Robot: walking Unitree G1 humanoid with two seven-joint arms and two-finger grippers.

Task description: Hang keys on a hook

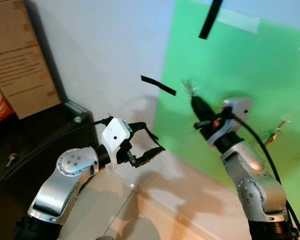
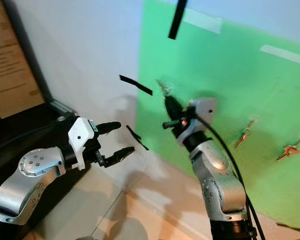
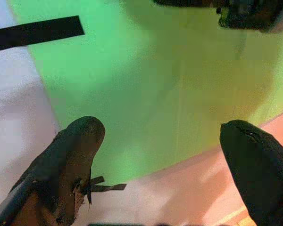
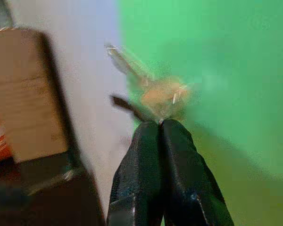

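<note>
Nearest, the left gripper hangs open and empty. Beyond it, the right gripper pinches the keys before the green sheet. Approach slowly, aiming the key ring squarely over a hook; clear ones are visible on the sheet.

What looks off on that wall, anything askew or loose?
Black tape strips sit at mismatched slants across the white wall and green panel, one peeling low down. Other keys already hang on the panel. The right gripper pinches a blurred key; the left gripper is open.
</note>
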